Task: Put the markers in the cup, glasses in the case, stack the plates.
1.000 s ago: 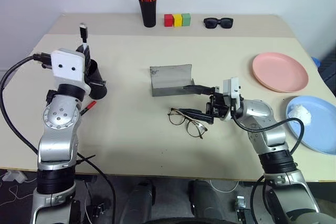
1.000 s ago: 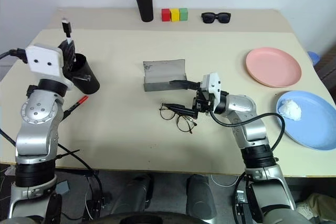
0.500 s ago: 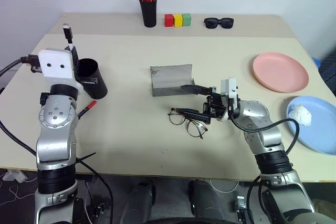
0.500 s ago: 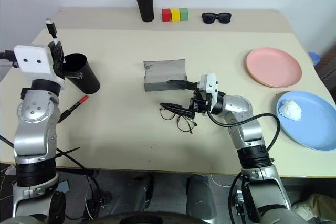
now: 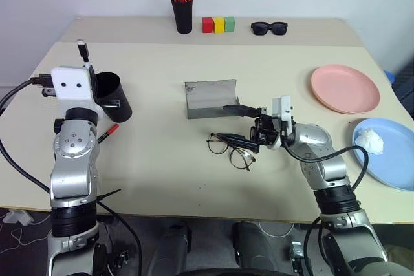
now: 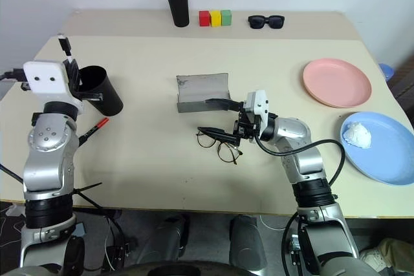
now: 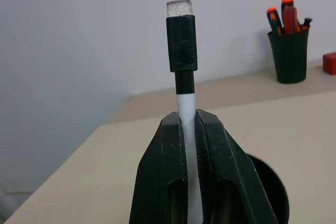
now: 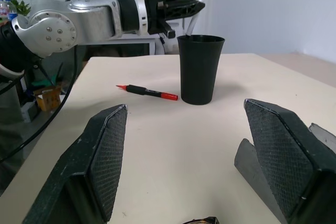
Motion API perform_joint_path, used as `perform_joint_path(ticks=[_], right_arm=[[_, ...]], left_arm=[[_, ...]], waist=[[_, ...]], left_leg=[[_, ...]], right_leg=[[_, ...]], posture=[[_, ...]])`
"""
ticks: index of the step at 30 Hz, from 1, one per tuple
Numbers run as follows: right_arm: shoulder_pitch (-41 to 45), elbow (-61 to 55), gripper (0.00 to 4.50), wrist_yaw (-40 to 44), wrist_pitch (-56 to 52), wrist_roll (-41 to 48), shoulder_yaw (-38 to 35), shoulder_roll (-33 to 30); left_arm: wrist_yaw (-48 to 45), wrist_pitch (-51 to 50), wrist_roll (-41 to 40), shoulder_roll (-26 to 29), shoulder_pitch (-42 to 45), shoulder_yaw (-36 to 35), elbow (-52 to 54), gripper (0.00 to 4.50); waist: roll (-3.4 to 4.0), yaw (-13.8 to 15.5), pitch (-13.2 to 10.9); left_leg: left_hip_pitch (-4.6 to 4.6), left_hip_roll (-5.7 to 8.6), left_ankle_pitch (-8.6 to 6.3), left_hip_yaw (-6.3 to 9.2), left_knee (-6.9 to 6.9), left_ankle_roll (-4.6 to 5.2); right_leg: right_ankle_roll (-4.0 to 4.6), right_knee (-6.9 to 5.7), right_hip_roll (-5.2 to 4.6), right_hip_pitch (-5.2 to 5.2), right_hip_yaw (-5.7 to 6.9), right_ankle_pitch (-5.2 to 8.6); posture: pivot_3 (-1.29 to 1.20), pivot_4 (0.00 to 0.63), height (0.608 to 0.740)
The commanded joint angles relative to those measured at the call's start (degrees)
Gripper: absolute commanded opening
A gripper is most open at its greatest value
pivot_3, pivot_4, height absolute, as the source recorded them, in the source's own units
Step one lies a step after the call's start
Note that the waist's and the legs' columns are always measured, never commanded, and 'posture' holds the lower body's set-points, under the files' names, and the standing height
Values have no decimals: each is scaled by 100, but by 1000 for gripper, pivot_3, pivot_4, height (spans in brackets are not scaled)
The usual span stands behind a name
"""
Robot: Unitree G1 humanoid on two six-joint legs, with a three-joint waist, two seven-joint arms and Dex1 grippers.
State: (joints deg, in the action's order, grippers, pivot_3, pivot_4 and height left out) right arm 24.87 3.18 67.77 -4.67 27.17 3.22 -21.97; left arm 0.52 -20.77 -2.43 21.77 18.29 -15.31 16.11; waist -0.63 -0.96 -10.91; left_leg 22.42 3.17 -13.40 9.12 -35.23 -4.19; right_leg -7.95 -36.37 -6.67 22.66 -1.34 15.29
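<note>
a: where's the left gripper (image 7: 190,129)?
b: above the black cup (image 6: 101,90) near the table's (image 5: 162,172) left edge, its jaws clamped on a white-bodied marker (image 7: 182,51) with a black cap pointing up. a second marker (image 8: 147,92), black with a red cap, lies flat on the table just beside the cup.
a: and the right gripper (image 5: 240,124)?
b: jaws wide apart, pointing left, holding nothing. the lower finger sits at the upper rim of the glasses (image 5: 231,150), though i cannot tell if it touches them. the grey case (image 5: 211,98) lies open just behind.
a: plates?
b: pink plate (image 5: 345,88) and blue plate (image 5: 391,159) side by side at the right, unstacked. the blue one carries a white lump (image 5: 370,139).
</note>
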Motion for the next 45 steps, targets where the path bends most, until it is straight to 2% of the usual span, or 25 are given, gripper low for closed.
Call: perform_joint_path(ticks=[1,19,20,22,24,38,42,45], right_arm=[[79,-124,3649,-27,29,28,-25,4],[213,50,3649,-363,364,-102,-49,276],[213,53,3649,-364,374,-105,-48,276],[216,54,3649,-370,382,-106,-50,272],[212,51,3649,-374,382,-106,-50,266],[252,48,3649,-401,317,-102,5,278],[269,98,3649,-383,338,-111,12,297],[257,177,3649,-349,391,-154,7,282]], left_arm=[[49,173,77,17,104,-93,33,32],[1,248,99,8,105,-85,-71,32],[-11,266,109,22,96,-79,-78,610],[-63,277,57,3,94,-60,-61,1181],[-146,367,37,-5,76,-5,-8,2108],[-235,471,-53,-47,9,-96,310,2108],[-358,388,-463,-64,19,-374,552,2108],[-905,-157,-1346,130,-431,-910,1116,2108]], waist=[[0,1,0],[0,0,0],[0,0,0],[0,0,0],[0,-2,0],[0,-4,0],[0,-6,0],[0,-31,0]], left_leg=[[0,0,0,0,0,0],[0,0,1,0,0,-2],[0,0,1,0,0,-2],[0,0,1,1,0,-2],[0,0,1,1,0,-3],[0,0,2,1,0,-3],[0,0,2,1,0,-3],[0,0,2,1,1,-3]], right_leg=[[0,0,0,0,0,0],[0,0,0,1,0,-1],[0,0,0,1,0,-1],[0,0,0,0,0,-1],[0,0,0,1,0,-1],[0,0,0,1,0,-1],[0,0,0,1,0,-1],[0,-1,0,2,0,-1]], posture=[[0,150,740],[0,150,740],[0,150,740],[0,150,740],[0,150,740],[0,150,740],[0,150,740],[0,150,740]])
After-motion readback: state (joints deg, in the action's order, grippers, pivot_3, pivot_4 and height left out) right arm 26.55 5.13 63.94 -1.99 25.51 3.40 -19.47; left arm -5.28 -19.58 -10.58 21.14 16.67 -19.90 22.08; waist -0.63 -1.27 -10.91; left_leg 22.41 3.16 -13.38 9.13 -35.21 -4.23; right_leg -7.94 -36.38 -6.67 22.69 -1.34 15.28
